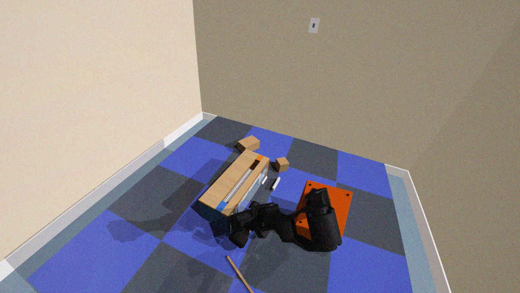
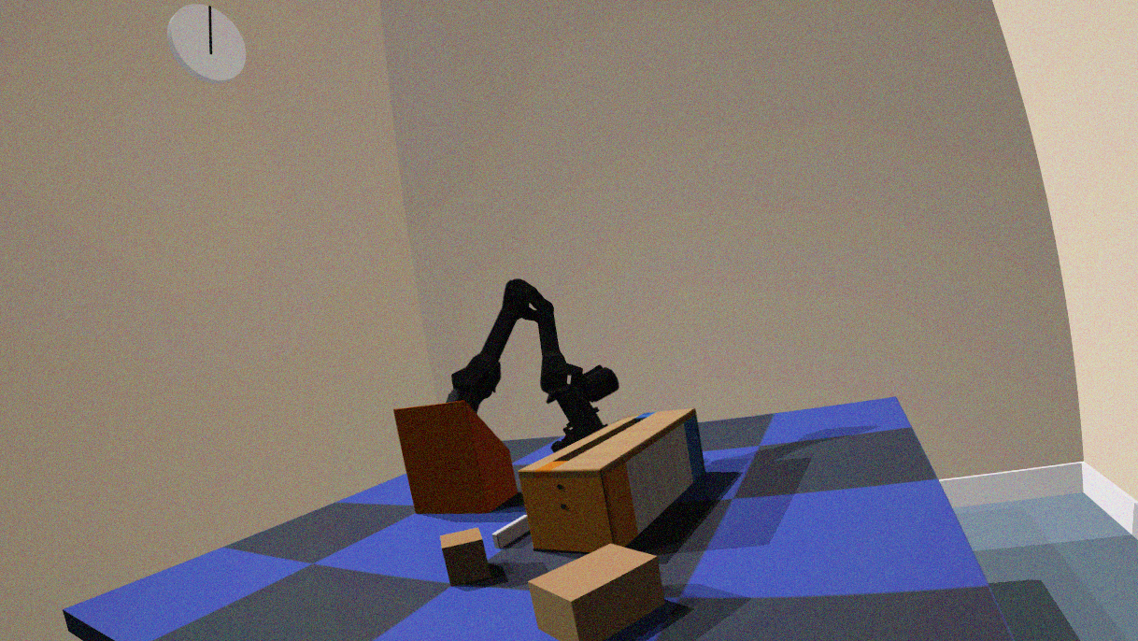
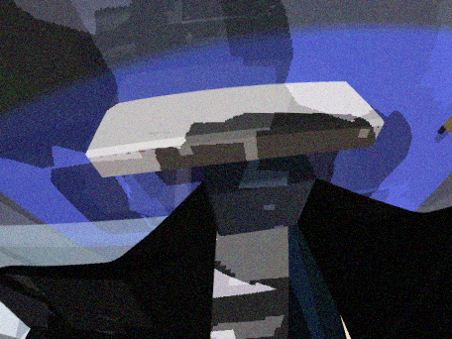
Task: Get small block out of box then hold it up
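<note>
The gripper is held low over the table, toward its near edge, just beside the blue end of the box. The box is laid diagonally mid-table, its other end turned to the far edge. In the wrist view a white bar, the foot at the box's blue end, is seen lying flat on the table just past the fingertips, crosswise to them. The fingers are drawn partly together; whether anything is pinched cannot be told.
</note>
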`<state>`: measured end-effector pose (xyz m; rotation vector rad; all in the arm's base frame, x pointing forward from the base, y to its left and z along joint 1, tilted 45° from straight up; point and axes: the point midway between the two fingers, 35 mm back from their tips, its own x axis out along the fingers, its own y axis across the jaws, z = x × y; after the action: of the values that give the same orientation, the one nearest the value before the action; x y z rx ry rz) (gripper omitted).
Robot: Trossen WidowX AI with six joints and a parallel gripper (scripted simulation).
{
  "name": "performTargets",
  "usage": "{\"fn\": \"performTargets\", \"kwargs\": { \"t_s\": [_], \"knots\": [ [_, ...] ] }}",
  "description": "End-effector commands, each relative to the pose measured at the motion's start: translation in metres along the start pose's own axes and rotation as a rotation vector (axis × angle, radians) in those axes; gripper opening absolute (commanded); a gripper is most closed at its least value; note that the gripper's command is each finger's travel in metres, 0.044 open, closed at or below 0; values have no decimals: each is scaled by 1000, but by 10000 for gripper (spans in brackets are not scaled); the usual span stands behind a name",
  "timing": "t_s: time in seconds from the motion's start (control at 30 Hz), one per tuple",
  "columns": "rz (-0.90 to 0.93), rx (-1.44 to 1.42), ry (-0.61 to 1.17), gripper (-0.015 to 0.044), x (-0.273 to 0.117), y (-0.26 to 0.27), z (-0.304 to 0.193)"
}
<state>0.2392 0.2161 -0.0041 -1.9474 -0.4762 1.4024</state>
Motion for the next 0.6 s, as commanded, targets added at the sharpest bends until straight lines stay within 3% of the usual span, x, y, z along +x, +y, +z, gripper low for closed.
{"fn": "performTargets", "kwargs": {
  "t_s": [0.0,0.07,0.57],
  "knots": [
    [3,7,1,29,0,1,0],
    [4,6,1,0,-4,1,-3],
    [1,-1,1,0,-54,0,-25]
  ]
}}
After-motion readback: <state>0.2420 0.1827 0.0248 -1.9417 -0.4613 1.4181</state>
